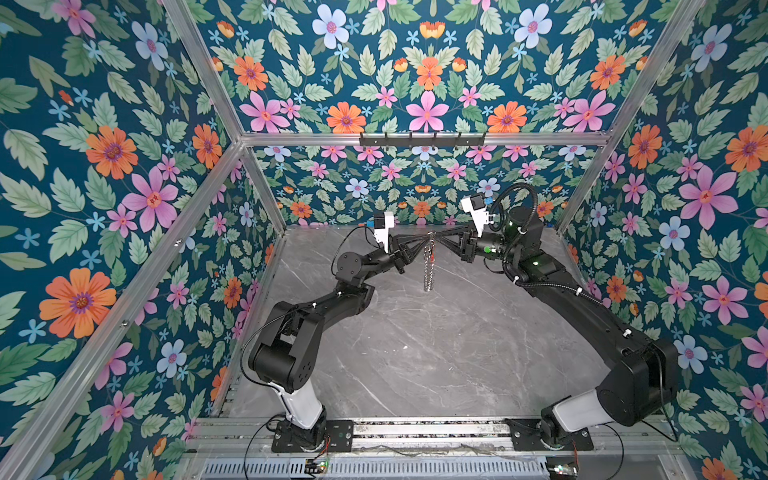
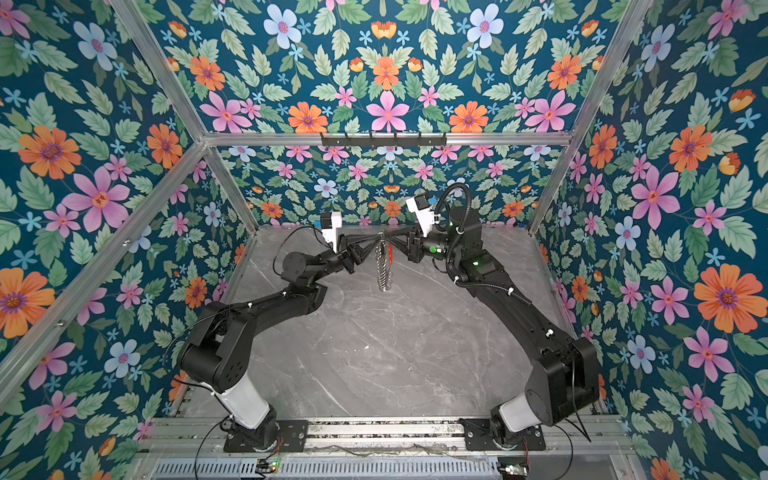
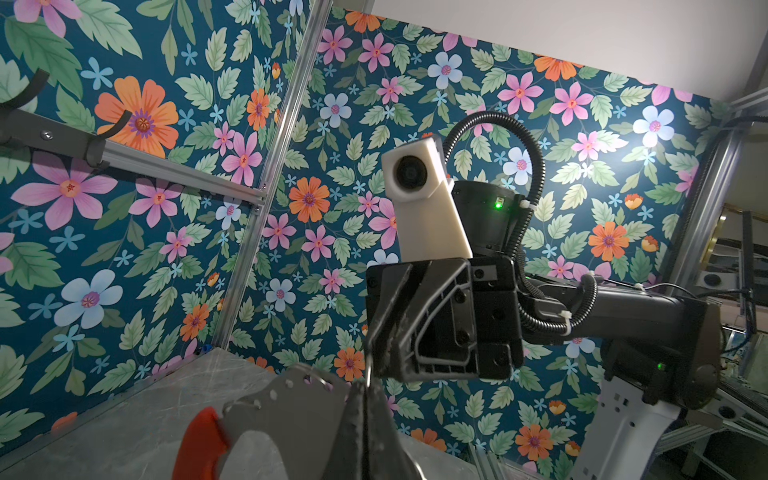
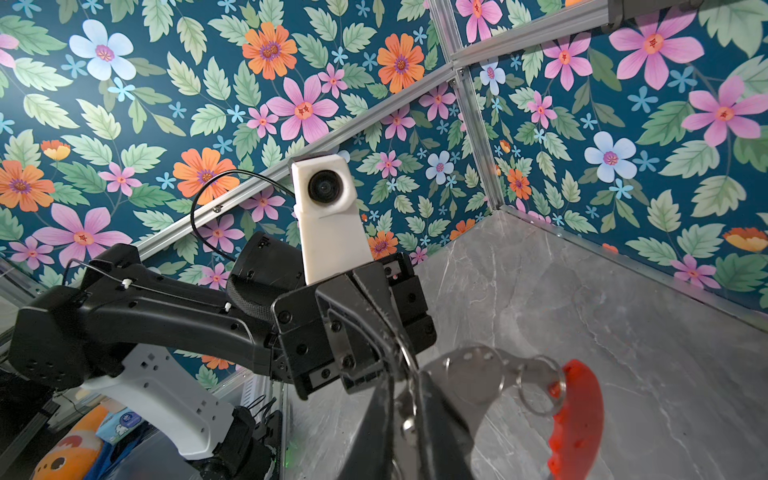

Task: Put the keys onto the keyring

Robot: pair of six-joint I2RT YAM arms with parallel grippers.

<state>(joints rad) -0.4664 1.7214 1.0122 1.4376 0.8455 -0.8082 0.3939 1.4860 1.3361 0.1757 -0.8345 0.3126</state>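
The keyring (image 1: 429, 266) hangs high over the marble table (image 1: 415, 353), a silver plate (image 4: 469, 374) fringed with small loops and carrying a curved red bar (image 4: 577, 415). In both top views the two grippers meet tip to tip at its upper end. My left gripper (image 3: 365, 390) is shut on a thin silver loop beside the plate (image 3: 291, 407). My right gripper (image 4: 409, 399) faces it, jaws nearly together with a small silver loop between them; whose loop it is I cannot tell. The keys are hidden. The red bar (image 2: 390, 252) shows just below the tips.
A black hook rail (image 1: 422, 139) is fixed to the back crossbar. Aluminium posts (image 1: 266, 195) and flowered walls close in the cell on three sides. Both arm bases stand on the front rail (image 1: 415, 430).
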